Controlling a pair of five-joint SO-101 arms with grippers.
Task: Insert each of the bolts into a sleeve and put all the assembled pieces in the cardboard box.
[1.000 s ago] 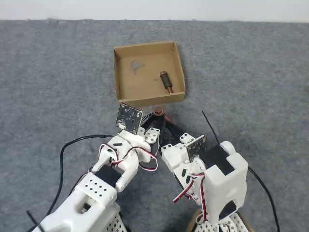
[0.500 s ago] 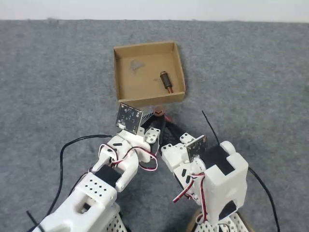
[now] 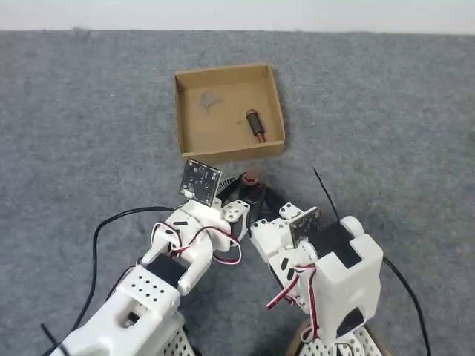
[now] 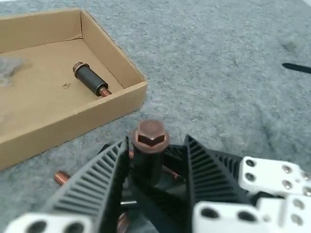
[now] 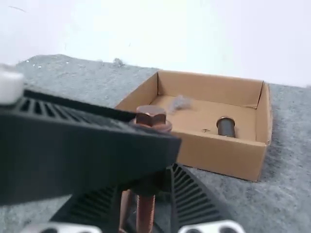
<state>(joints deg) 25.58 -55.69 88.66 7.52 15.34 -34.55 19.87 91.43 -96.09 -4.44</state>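
The cardboard box (image 3: 180, 111) lies on the grey carpet, with one assembled bolt-and-sleeve piece (image 3: 255, 123) inside (image 4: 90, 79) (image 5: 225, 126). Just in front of the box, both grippers meet around a second piece. In the left wrist view a copper hex-head bolt (image 4: 150, 136) stands upright in a dark sleeve (image 4: 146, 165), and my left gripper (image 4: 155, 148) is open around that sleeve. My right gripper (image 5: 146, 206) is closed around the dark sleeve. The bolt head (image 3: 251, 176) (image 5: 151, 118) sticks up above the black fingers.
A copper threaded tip (image 4: 60, 177) lies on the carpet beside the left gripper, between it and the box's front wall (image 4: 73, 121). Black cables (image 3: 111, 222) (image 3: 323, 193) trail on the carpet next to both arms. Open carpet surrounds the box.
Both grippers and the bolt head between them have shifted slightly to the right. The right arm has moved a little the same way. The box and its piece have stayed put.
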